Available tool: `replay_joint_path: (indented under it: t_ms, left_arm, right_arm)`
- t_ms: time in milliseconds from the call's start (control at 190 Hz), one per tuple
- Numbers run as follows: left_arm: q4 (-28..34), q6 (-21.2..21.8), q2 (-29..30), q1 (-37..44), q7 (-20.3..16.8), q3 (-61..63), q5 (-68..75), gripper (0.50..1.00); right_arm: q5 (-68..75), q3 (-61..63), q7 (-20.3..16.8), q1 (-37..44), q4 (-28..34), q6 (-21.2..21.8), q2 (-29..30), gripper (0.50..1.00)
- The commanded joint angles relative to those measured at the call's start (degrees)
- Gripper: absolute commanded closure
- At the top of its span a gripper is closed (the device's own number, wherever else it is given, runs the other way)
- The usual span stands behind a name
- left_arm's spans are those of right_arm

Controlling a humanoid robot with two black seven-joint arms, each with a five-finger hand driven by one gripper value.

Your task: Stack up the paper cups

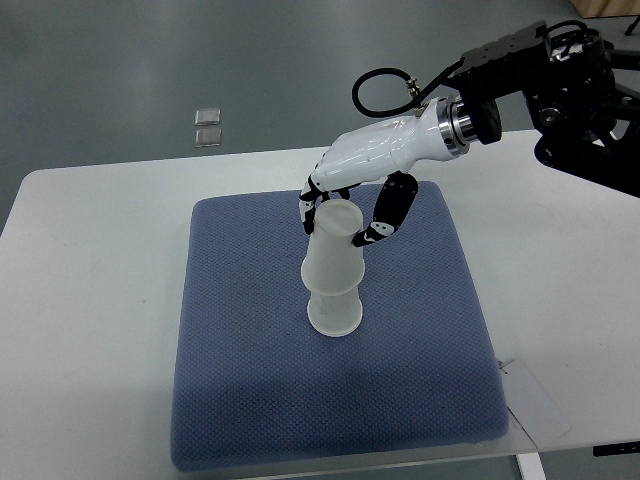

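- Nearest thing is the white table (90,330), with a scrap of white paper (535,400) lying at its near right corner, just off the mat.
- On the table sits a blue-grey cushion mat (250,400), and pretty much dead centre on it stands the bottom paper cup (334,312), upside down, wide rim flat on the mat.
- The top paper cup (333,252) is also inverted and sits over the bottom one. It looks slightly tilted, leaning a bit left, so I'd say it's not fully seated yet.
- The right hand (372,165) comes in from the far right and has its fingers (313,205) and thumb curled around the upper end of the top cup: fingers on the far left side, thumb on the right. So it's closed on that cup, a light pinch rather than a full fist.
- My read: we're at the placing step, cup already over its partner. Next move probably calls for a gentle push straight down to seat it, then opening the fingers without dragging the stack sideways. These cups look light, so a snag on release could tip both.
- Left arm isn't in the picture at all.
- Far back on the grey floor (120,60), beyond the table's far edge, there are two small clear square things (208,127); can't tell what they are.
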Motion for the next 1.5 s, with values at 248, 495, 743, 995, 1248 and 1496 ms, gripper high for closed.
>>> replay_joint_path:
  t_ms: [248, 495, 743, 995, 1248, 1496]
  left_arm:
    - [0.00, 0.00, 0.00, 0.00, -0.01, 0.03, -0.01, 0.500]
    - [0.00, 0.00, 0.00, 0.00, -0.01, 0.03, -0.01, 0.500]
    - [0.00, 0.00, 0.00, 0.00, -0.01, 0.03, -0.01, 0.500]
    - [0.00, 0.00, 0.00, 0.00, -0.01, 0.03, -0.01, 0.500]
    - [0.00, 0.00, 0.00, 0.00, -0.01, 0.03, 0.08, 0.500]
    - [0.00, 0.00, 0.00, 0.00, -0.01, 0.03, -0.01, 0.500]
  right_arm:
    - [0.04, -0.36, -0.07, -2.93, -0.17, -0.61, 0.20, 0.730]
    - [0.40, 0.25, -0.07, -3.54, -1.14, -1.32, -0.32, 0.589]
    - [1.63, 0.78, 0.01, -4.69, -3.25, -4.39, -1.99, 0.589]
    - [13.93, 12.03, -2.80, -14.09, -18.19, -9.49, -2.08, 0.589]
    - [28.78, 35.68, -14.93, -27.89, -32.60, -13.80, 7.76, 0.589]
    - [36.08, 50.62, -20.20, -36.33, -38.58, -22.50, 18.13, 0.589]
